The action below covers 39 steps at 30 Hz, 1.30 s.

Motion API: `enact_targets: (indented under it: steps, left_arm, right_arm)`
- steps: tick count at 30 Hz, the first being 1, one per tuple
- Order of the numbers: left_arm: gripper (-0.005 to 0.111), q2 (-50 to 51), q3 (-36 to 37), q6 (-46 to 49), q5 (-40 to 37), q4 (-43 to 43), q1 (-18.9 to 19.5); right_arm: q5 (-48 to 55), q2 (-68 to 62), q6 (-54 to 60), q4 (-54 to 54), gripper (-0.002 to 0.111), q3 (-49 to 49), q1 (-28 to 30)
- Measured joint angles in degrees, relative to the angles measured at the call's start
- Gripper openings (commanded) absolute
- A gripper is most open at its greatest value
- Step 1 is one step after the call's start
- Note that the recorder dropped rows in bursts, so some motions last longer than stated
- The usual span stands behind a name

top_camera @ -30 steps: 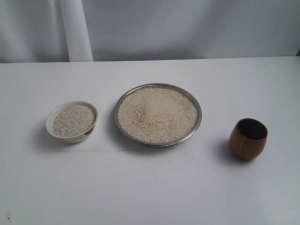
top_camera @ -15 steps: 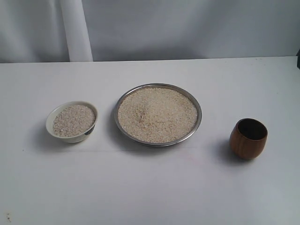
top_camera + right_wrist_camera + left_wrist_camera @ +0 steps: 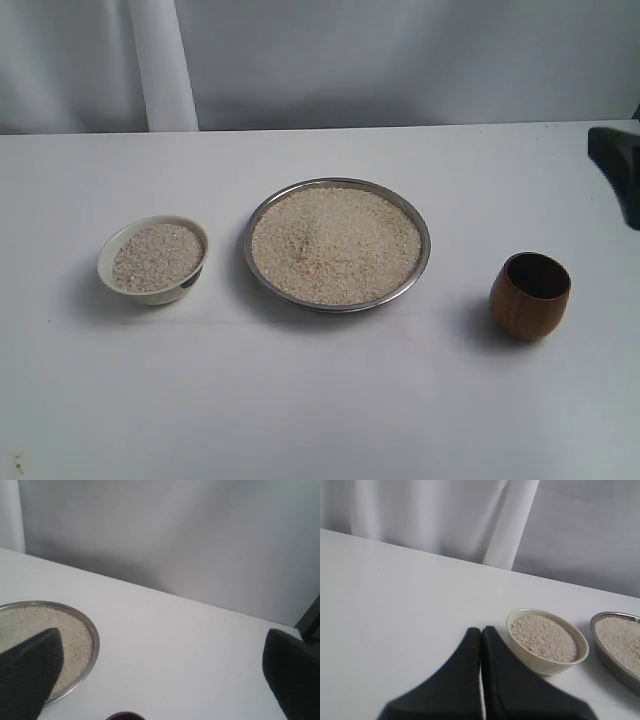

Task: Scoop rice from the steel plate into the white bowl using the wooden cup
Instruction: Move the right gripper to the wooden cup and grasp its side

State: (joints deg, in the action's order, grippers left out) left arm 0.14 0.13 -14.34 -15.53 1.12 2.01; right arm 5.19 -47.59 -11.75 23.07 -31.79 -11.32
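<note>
1. The left gripper (image 3: 481,630) has two matte black fingers (image 3: 460,680), broad at the base and tapering to slim, rounded tips.
2. The right gripper (image 3: 162,640) has black fingers (image 3: 27,675) with a finely ribbed surface.
3. A black, angular piece of the right arm (image 3: 618,165) shows at the table's right edge.

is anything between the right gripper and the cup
Nothing visible. The right gripper hangs open over the table's right side, and only bare table lies between it and the cup. The plate sits further left, out of that path.
</note>
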Motion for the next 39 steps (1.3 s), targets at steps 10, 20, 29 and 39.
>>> enact_targets:
  steps: [10,20,29,39]
  left_arm:
    - [0.0,0.0,0.0,0.0,0.0,0.0,0.0]
    - [0.0,0.0,0.0,0.0,0.0,0.0,0.0]
    - [0.0,0.0,0.0,0.0,0.0,0.0,0.0]
    - [0.0,0.0,0.0,0.0,0.0,0.0,0.0]
  right_arm:
    - [-23.8,-7.1,-0.1,-6.6,0.105,17.9,0.0]
    - [-33.3,-26.3,8.2,-12.2,0.105,18.6,0.0]
    - [-44.4,-36.9,14.2,-16.7,0.105,20.7,0.0]
    - [-59.1,-49.0,17.4,-19.7,0.105,22.3,0.0]
